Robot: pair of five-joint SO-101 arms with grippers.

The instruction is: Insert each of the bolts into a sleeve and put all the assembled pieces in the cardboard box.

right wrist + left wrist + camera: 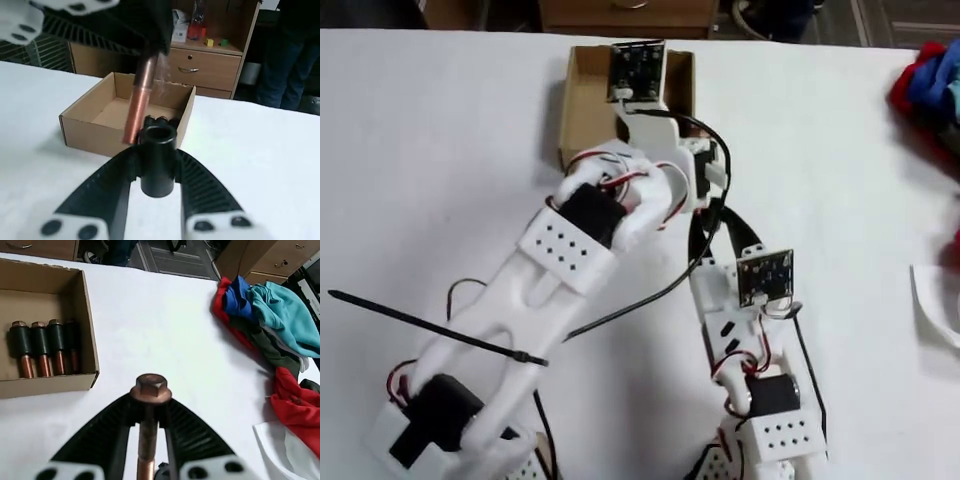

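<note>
Cardboard box (582, 100) sits open toward the far edge of the white tabletop (440, 150), with four assembled pieces (45, 347) lying side by side in it against one wall. The two arms come together above the tabletop, close to the box. The left pincer (150, 407) is clamped on a copper bolt (149, 435) just under its hex head. The right pincer (157, 162) is closed around a black sleeve (158, 172).

The sleeve stands upright, with its bore open upward. The bolt hangs above and just beyond it, head up, its long axis leaning off vertical. Its free end points down beside the sleeve's rim and is not yet in the bore; I cannot tell whether the two touch. As I judge it, the coming move calls for lining the bolt's axis up with the sleeve's and bringing its end over the opening.
</note>
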